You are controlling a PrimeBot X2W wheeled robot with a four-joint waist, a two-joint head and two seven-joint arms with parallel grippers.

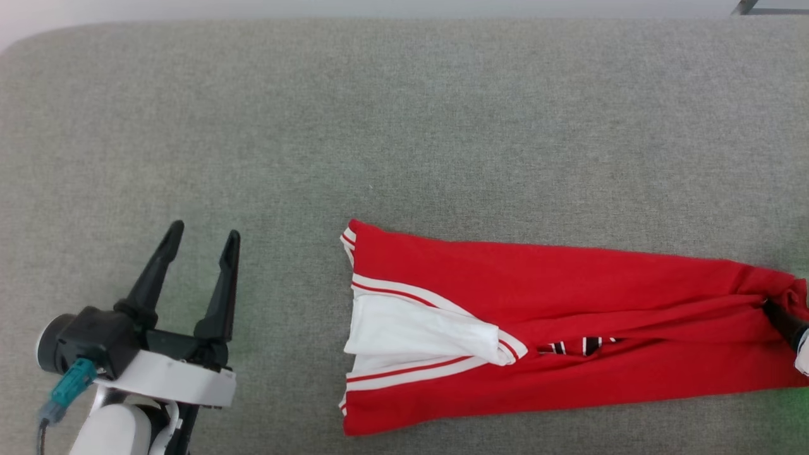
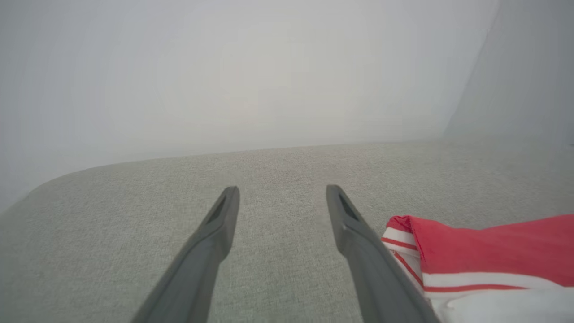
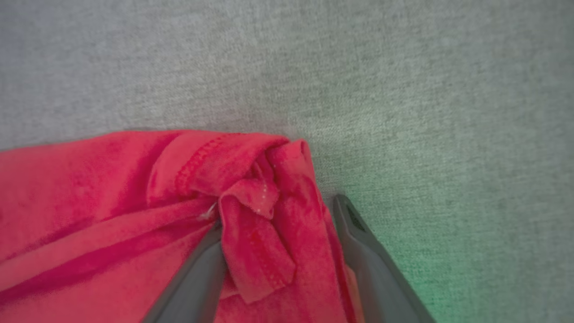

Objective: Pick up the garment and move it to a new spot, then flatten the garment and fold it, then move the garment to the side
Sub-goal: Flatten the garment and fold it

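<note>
The garment (image 1: 569, 297) lies on the grey cloth-covered worktop (image 1: 404, 126), in the near right part of the head view, folded lengthwise into a long red band that runs from the middle out to the right edge. At its left end a white sleeve (image 1: 411, 332) with red-and-white striped trim is tucked into the fold, and a sliver of black-and-white lettering (image 1: 581, 345) peeps out of the crease further along. Its right end narrows and gathers into wrinkles that draw towards the right gripper (image 1: 780, 319), of which one dark finger shows at the picture's edge. In the right wrist view the garment (image 3: 112, 202) ends in a crumpled knot of stitched hem lying between that gripper's (image 3: 278, 211) jaws, which stand wide apart astride the cloth rather than pinched down on it; whether they press it at all I cannot tell. The left gripper (image 1: 205, 229) sits well apart from the garment, over bare worktop at the near left, its jaws spread wide with nothing between them. In the left wrist view that gripper (image 2: 282, 189) points across the worktop towards a pale wall, with the garment's (image 2: 484, 242) striped end just beside its right-hand finger.
</note>
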